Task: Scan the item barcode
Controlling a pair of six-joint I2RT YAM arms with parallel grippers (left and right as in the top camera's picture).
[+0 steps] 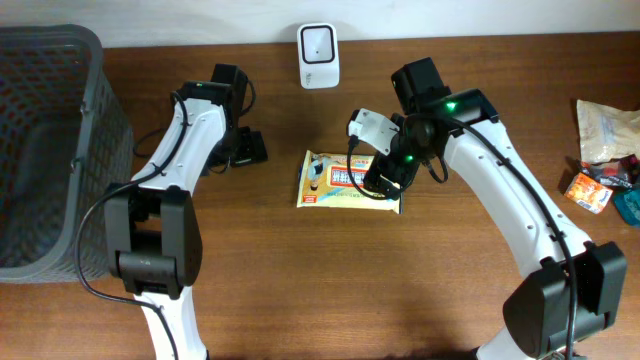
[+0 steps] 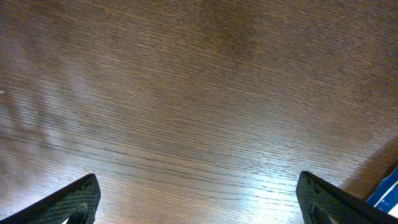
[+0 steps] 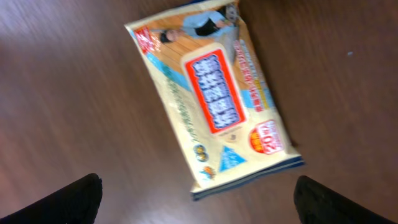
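Right gripper (image 3: 198, 206): jaws apart, empty. Flat yellow plastic pack with red label (image 3: 217, 99) lies on the counter (image 3: 68, 93) just ahead of it, ungrasped. Left gripper (image 2: 199, 204): apart, idle. Pick-up and scan outstanding.

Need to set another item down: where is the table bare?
Widest bare table: in front of the yellow packet, between the left arm and right arm. Smaller patch: between that packet and the white scanner. Crowded: snack packets at the right edge, mesh basket at the left.
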